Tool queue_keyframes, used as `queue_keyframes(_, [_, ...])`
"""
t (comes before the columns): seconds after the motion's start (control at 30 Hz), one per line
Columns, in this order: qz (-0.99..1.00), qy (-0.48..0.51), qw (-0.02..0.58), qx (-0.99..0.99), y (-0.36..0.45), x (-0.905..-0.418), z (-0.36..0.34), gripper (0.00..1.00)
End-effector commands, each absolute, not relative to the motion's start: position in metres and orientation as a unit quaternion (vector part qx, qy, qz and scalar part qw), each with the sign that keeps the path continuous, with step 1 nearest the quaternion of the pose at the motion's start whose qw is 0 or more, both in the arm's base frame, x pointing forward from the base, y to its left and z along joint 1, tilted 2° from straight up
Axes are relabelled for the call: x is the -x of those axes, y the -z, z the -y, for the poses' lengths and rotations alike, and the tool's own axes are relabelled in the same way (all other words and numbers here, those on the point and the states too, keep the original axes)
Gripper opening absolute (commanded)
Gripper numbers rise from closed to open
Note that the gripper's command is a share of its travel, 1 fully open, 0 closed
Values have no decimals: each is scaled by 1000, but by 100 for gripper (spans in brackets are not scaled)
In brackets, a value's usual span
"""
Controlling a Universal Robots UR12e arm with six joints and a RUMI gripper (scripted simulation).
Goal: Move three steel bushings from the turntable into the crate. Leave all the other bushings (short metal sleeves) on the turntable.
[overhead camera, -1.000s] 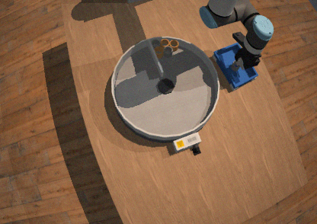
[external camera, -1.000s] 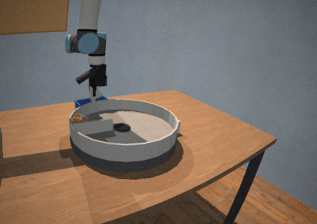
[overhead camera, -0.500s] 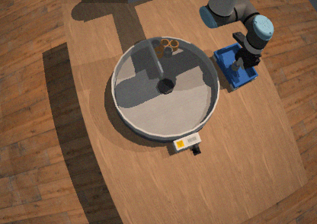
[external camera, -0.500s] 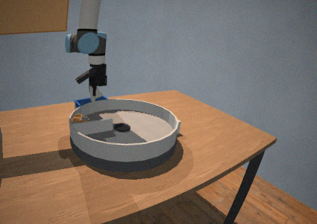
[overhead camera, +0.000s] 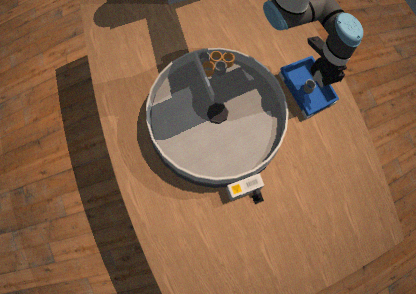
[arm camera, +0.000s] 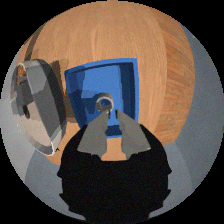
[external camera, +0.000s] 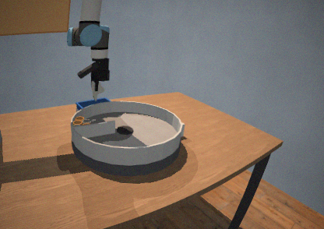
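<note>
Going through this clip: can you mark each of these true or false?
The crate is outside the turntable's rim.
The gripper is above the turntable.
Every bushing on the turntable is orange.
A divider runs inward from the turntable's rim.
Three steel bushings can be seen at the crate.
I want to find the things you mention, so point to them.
The crate (overhead camera: 328,105) (external camera: 79,105) (arm camera: 136,80) is outside the turntable's (overhead camera: 170,168) (external camera: 128,154) (arm camera: 42,85) rim. True.
The gripper (overhead camera: 314,83) (external camera: 95,99) (arm camera: 112,110) is above the turntable. False: it is over the crate.
Every bushing on the turntable is orange. False: a grey one (overhead camera: 221,64) stands among the orange ones.
A divider (overhead camera: 203,77) (external camera: 99,129) runs inward from the turntable's rim. True.
Three steel bushings can be seen at the crate. False: only one shows.
</note>
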State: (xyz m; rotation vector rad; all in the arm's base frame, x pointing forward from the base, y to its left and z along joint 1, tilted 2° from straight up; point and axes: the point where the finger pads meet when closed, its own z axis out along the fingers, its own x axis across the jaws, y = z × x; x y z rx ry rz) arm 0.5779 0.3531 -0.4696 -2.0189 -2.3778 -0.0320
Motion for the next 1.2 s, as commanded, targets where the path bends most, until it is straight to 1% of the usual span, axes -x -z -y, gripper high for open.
queue_keyframes(0.0, [762,11,11,647,446,-579,-353,6])
queue_keyframes(0.33, [762,11,11,647,408,-579,-351,6])
queue_keyframes(1.17, [762,11,11,647,401,-579,-351,6])
